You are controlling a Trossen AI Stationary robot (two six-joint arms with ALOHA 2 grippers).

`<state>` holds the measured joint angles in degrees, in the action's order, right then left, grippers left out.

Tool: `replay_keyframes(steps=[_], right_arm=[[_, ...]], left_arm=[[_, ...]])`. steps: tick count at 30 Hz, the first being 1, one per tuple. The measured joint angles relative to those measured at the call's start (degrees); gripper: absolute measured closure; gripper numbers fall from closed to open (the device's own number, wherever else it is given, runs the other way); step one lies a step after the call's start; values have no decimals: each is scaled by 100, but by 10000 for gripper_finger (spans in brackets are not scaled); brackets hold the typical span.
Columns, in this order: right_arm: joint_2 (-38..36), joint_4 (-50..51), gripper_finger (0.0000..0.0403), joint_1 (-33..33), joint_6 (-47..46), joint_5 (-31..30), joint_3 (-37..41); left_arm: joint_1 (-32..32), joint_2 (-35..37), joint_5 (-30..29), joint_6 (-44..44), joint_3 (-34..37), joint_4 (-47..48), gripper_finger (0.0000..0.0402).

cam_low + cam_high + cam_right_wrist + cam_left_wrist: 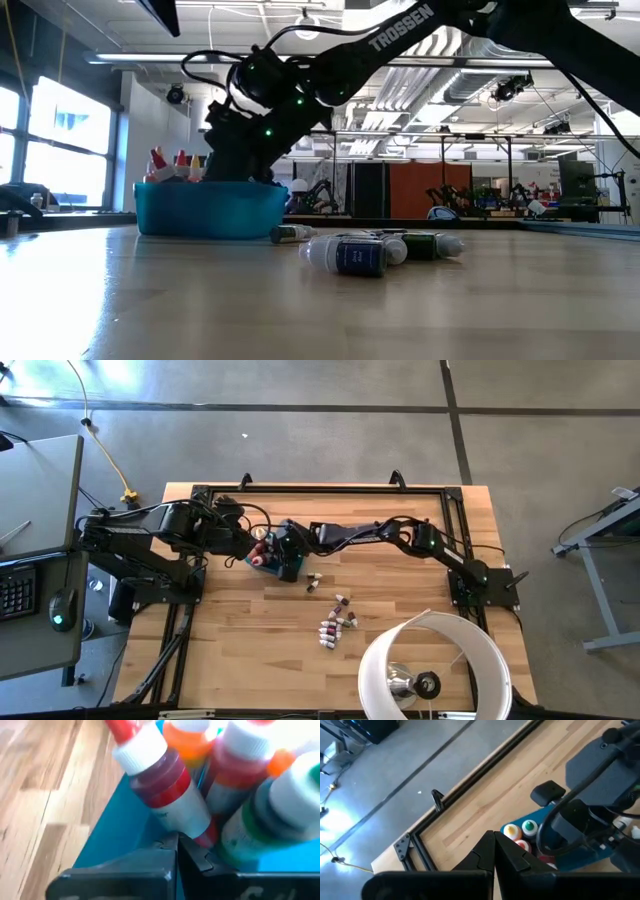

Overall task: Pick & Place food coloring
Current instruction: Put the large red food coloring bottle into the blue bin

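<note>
Item: food coloring, small squeeze bottles with caps.
- Stowed lot: several bottles stand upright in the teal bin point(208, 208), toward the table's point(230, 650) back left. Visible among them are a red bottle point(167, 790), an orange one and a green one, packed close and touching.
- Loose lot: a cluster of bottles point(336, 625) lies on its side on the bare wood, at about 4 o'clock from the bin in the overhead view and well apart from it. Two stray bottles lie between the cluster and the bin.

Item: right tool point(177, 842).
- Position: inside the bin, low against its wall, just beside the base of the red bottle.
- State: fingers closed together with nothing between them.

Item: left tool point(494, 851).
- Position: just beside the bin at its 9 o'clock edge in the overhead view, hanging above the wood.
- State: fingers pressed shut, empty.

Item: white lamp shade point(435, 665), at the table's 5 o'clock corner, clear of the work.

Step in hand (judged): the end of a placement, with the right tool empty at the drop point in the bin.

Next move calls for (judged): lifting straight up so the crowded upright bottles are not tipped, swinging toward a stray bottle at 4 o'clock, opening the fingers, and coming down across its narrow body.
</note>
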<state>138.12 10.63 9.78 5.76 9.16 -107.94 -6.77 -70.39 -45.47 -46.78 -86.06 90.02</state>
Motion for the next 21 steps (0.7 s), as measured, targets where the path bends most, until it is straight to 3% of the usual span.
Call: replay_keyframes(steps=[10,15,21], right_arm=[[-181,604,403,-20,195,-365,-10],[-109,850,403,-24,121,-116,11],[-109,389,403,-47,88,0,11]], left_arm=[[-2,0,87,0,0,0,402],[-2,1,102,0,0,0,402],[-2,2,100,0,0,-1,402]])
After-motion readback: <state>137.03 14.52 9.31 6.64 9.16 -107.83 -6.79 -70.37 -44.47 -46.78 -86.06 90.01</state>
